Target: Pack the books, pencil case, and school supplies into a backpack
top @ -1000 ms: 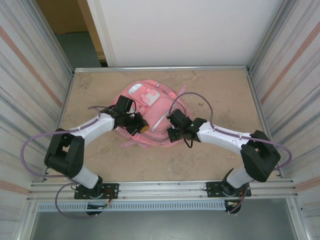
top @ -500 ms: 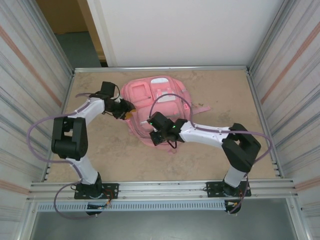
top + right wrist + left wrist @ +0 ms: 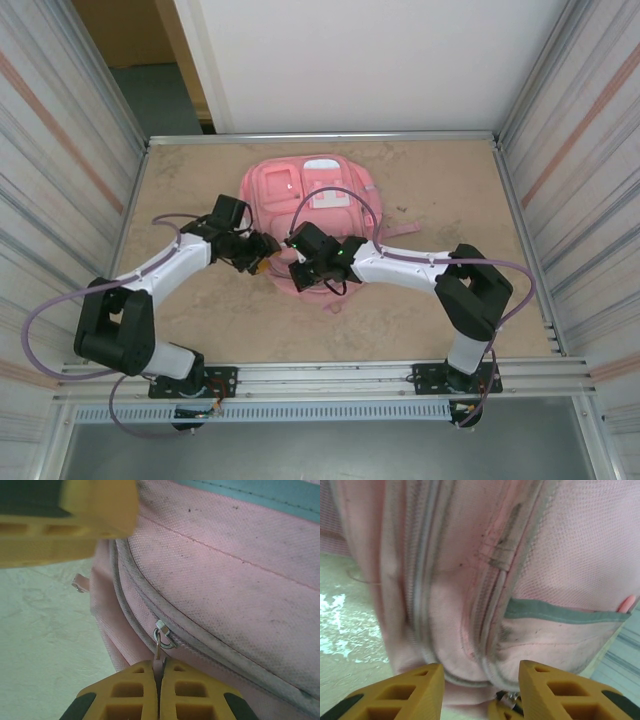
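Zip work on the backpack [image 3: 310, 200] mid-table: right gripper [image 3: 159, 667] pinches the zip pull [image 3: 158, 652] at its near edge, left gripper [image 3: 479, 672] open alongside; next, likely a steady pull along the track.

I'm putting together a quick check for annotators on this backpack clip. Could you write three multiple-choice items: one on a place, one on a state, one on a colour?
1. Where on the table does the pink backpack lie?
A. in the middle, toward the far edge
B. in the near right corner
C. against the left wall

2. What is the right gripper doing?
A. standing open above bare table
B. shut on the zip pull
C. shut on a pen

3. What colour are its fingers?
A. blue
B. white
C. yellow

Answers:
1 A: the top view shows it centred and nearer the far edge.
2 B: the right wrist view shows the fingers pressed together with the pull between them.
3 C: both fingers are yellow there.
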